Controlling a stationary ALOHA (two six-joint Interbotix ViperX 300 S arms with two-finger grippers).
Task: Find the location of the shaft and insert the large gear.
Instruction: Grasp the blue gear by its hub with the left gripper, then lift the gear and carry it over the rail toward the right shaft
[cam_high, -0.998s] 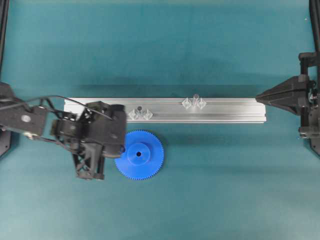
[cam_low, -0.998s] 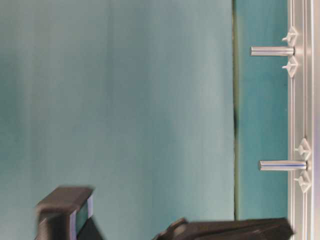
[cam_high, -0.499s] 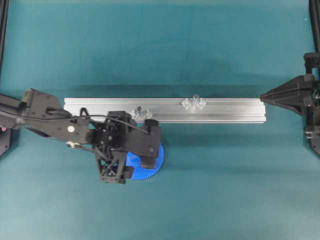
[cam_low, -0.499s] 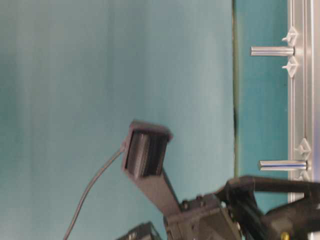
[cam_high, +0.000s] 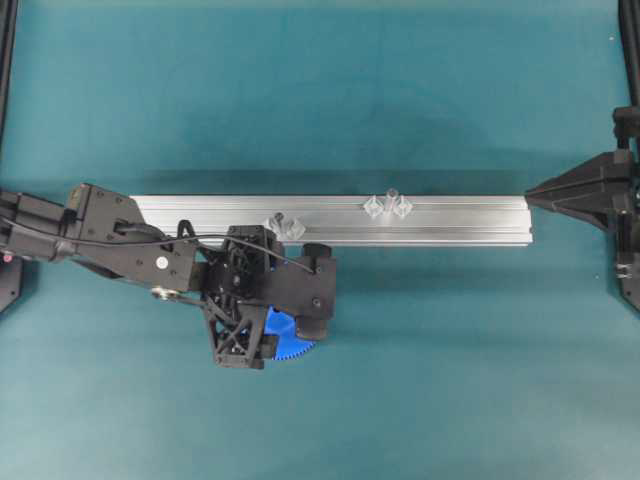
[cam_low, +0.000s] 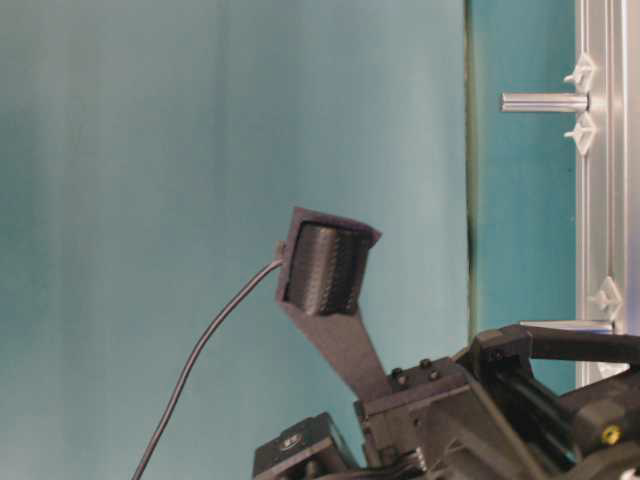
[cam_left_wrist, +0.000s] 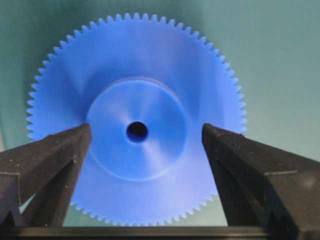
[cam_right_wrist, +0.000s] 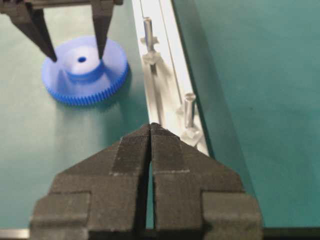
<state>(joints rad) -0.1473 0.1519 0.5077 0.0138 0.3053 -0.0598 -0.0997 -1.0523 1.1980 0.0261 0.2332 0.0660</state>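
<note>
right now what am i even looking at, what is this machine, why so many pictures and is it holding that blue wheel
This is a two-armed table robot, shown by four cameras at one moment. One looks straight down, one sits low at table level and appears turned sideways, and one rides on each arm's wrist.

On the green table lies a silver rail with two short metal pins standing from clear mounts: the shaft and a second pin just like it. Beside the rail lies the large gear, a blue toothed disc with a raised hub.

The left gripper is open, its fingers either side of the hub. A gap shows on one side, so nothing is held yet. The right gripper is shut and empty, at the rail's far end.
</note>
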